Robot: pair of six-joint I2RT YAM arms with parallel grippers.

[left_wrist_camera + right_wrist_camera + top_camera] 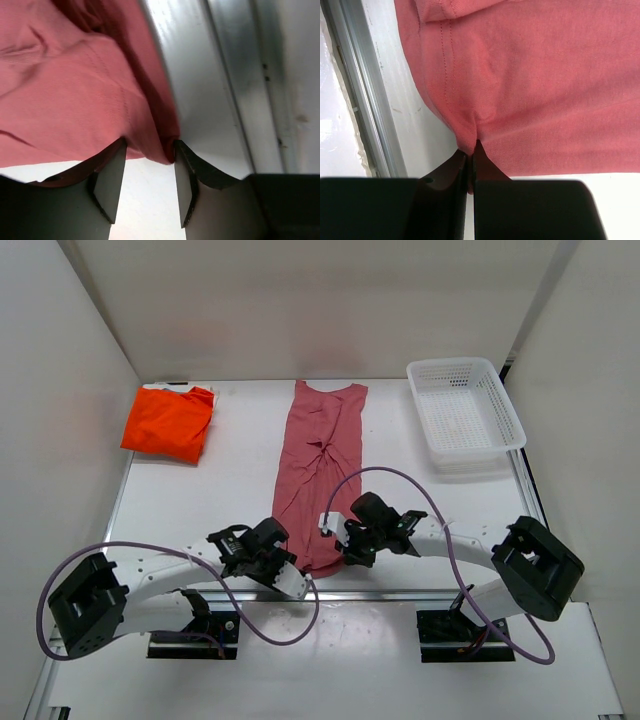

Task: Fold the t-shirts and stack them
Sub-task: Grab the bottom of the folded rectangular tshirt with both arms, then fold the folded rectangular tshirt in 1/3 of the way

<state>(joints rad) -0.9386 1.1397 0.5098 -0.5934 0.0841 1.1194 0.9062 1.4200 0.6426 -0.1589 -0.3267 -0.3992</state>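
The soft, floppy pinkish-red cloth t-shirt (322, 470) lies down the middle of the surface; at its near-edge hem, the best hold, the right pincer (470, 155) pinches it tight, and the left pincer (149, 147) stands half open around it.

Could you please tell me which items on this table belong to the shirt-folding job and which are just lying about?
Job: pinkish-red t-shirt, laid out lengthwise; folded orange t-shirt.
Lying about: white mesh basket.
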